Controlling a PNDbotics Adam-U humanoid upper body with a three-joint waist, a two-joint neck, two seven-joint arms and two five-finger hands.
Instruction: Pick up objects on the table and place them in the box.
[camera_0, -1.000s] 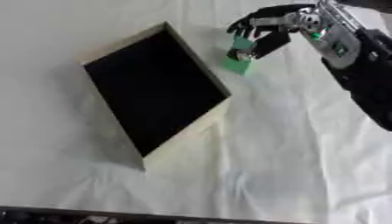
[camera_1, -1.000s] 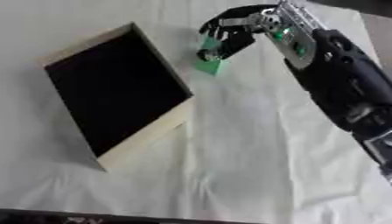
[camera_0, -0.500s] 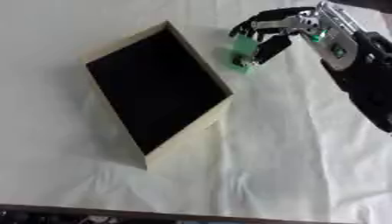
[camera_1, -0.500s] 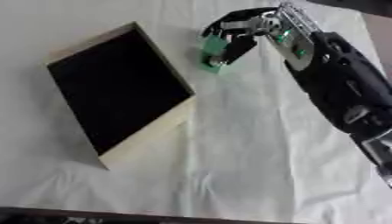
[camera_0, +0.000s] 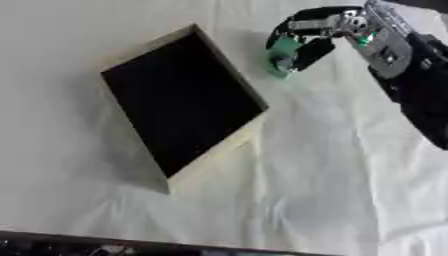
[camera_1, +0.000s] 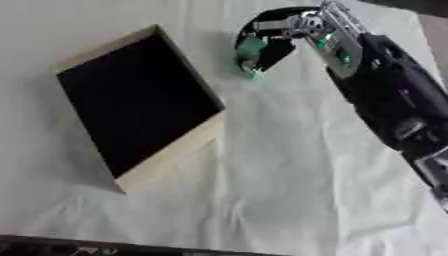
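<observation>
Black right hand (camera_0: 317, 31) curls fingers round one small green object (camera_0: 282, 54), just beside far right edge of box (camera_0: 214, 150), over white cloth-covered table (camera_0: 332, 190). One box, pale walls, dark inside, lies askew at centre-left; nothing visible within. One arm in view, entering from right. Against a second earlier, hand and green object sit about as far from box rim; box itself unmoved on cloth.

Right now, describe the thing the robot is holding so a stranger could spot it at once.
Find the big box with the dark inside, lying on the white cloth. Just past its far right corner, the right hand curls round a small green object. It is the only green thing on the table.
</observation>
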